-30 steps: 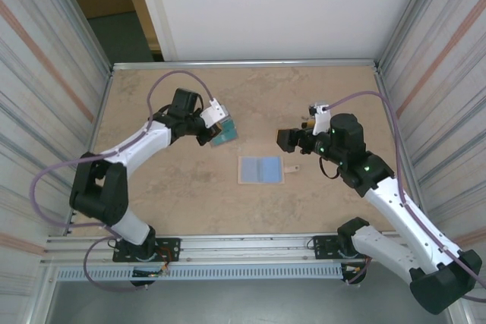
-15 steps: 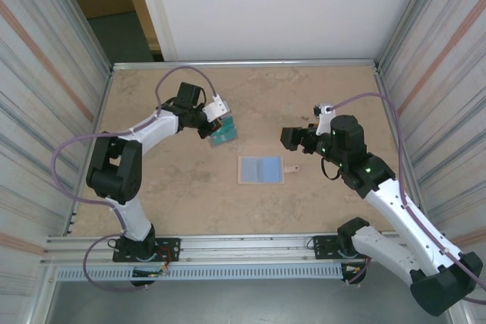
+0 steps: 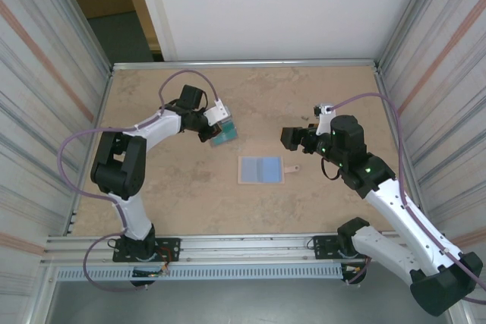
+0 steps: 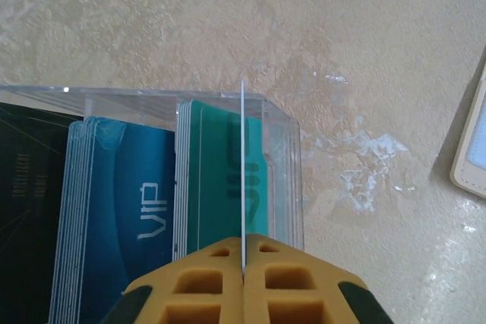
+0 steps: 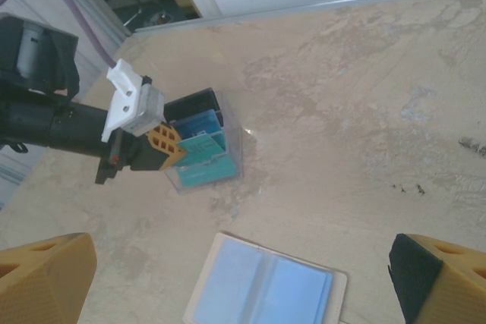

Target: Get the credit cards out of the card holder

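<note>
Left wrist view: left gripper (image 4: 243,257) has its jaws pinched on a thin credit card (image 4: 242,165), edge-on, right over the clear box (image 4: 293,157) w/ blue + teal ones inside. Card holder (image 3: 261,169) lies open mid-frame in the top view, looks empty. Right gripper (image 3: 291,139) jaws wide, holding nothing. Drop-off step imo. Next: lower it in, let go.

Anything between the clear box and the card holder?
No. Bare tabletop separates the clear box from the card holder; the top external view shows it.
</note>
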Tool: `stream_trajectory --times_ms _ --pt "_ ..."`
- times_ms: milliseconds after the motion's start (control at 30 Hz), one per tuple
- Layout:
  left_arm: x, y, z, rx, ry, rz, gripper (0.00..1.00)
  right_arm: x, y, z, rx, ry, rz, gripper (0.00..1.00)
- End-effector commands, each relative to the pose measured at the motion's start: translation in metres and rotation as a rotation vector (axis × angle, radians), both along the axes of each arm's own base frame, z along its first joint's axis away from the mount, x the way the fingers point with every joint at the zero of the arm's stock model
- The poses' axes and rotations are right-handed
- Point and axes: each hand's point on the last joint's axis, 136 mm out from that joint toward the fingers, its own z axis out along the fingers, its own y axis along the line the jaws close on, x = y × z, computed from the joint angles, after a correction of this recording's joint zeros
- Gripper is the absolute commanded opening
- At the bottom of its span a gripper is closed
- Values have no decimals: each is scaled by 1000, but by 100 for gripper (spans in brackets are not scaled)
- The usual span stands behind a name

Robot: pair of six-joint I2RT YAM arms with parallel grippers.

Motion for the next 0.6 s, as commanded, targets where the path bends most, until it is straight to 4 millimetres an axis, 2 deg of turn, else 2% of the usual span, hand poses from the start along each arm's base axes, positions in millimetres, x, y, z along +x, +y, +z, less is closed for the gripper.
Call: stream_trajectory --times_ms 0,67,133,433,567 --pt "6 -1 9 -11 -8 -10 16 -1 -3 -6 5 28 -14 99" --pt "5 -2 15 -19 -17 -11 26 -1 -3 -8 1 33 -12 99" --pt "4 -3 25 -28 -33 -12 32 -1 -4 -8 -3 32 -20 99" --pt "-10 3 76 -95 -143 55 33 3 -31 -8 -54 6 -153 99" --pt "-18 19 96 -126 -229 178 52 5 -56 -14 -121 -2 -273 99"
